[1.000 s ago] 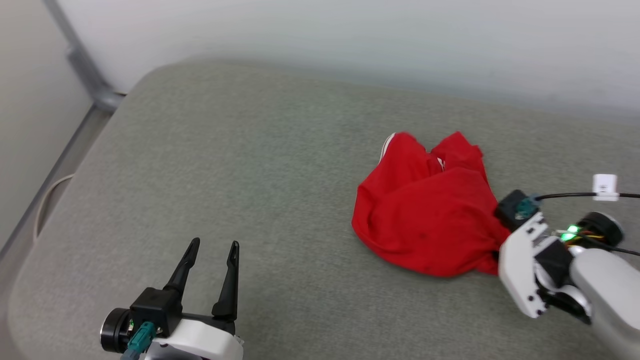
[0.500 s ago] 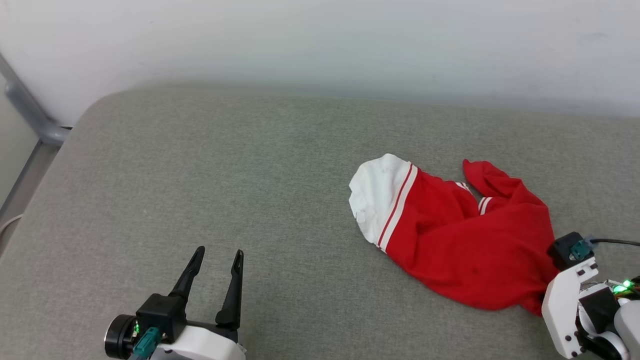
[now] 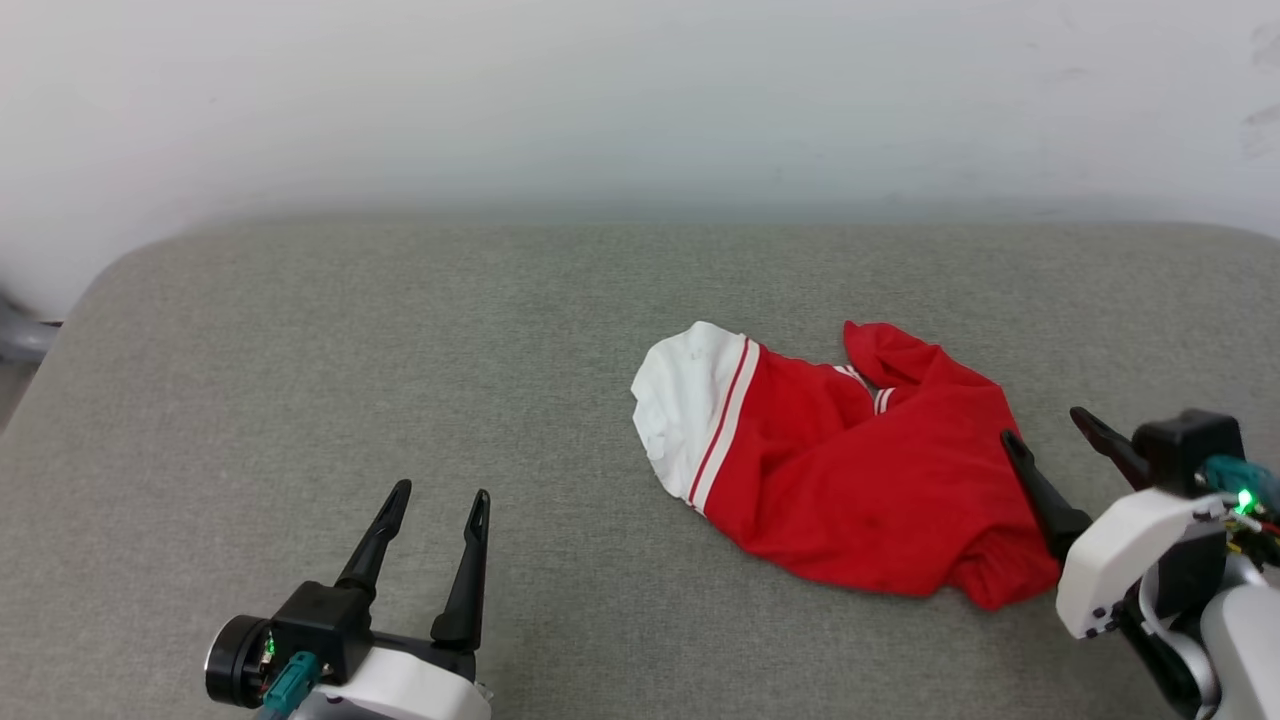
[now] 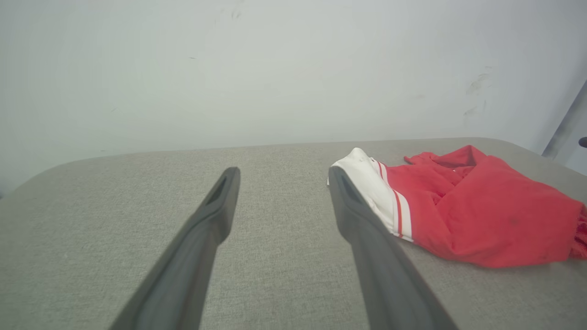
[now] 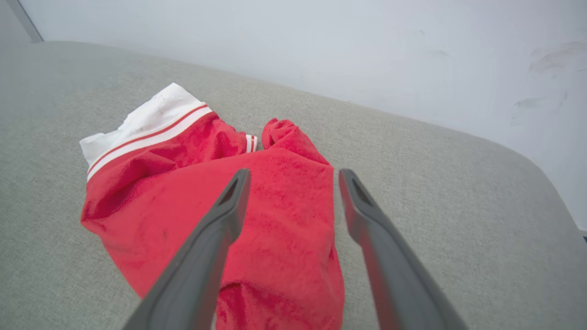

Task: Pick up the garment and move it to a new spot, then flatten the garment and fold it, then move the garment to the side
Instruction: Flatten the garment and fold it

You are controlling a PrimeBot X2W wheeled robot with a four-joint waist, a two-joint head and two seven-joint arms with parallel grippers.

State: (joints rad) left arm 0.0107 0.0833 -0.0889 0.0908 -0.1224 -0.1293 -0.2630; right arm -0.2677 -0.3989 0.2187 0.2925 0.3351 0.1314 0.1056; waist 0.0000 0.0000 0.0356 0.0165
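Garment [image 3: 850, 480] in sight from the head view: we see it crumpled on the grey cushion [image 3: 400, 350], right of centre. Its long axis runs from the white sleeve [image 3: 685, 400] at the left end down to a bunched red end at the lower right. The left gripper [image 3: 441, 491] sits at the lower left, well apart from the cloth, jaws spread and empty. The right gripper [image 3: 1040, 424] is at the red end, jaws apart and gripping nothing, with one finger crossing the cloth's edge. We cannot tell if it touches.

Over to the left wrist view: the left gripper [image 4: 284, 170] stands open over bare cushion. The garment [image 4: 481, 220] lies to the right, white sleeve nearest the fingers, and its far red end is cut off by the frame.

Now the right wrist view: the right gripper [image 5: 294, 172] is open. One finger is over the red cloth, the other over the cushion just beside its edge. The garment [image 5: 183, 192] stretches away to the white sleeve at upper left. Its near end runs off the bottom, partly behind the fingers. It is too rumpled for us to tell front from back.
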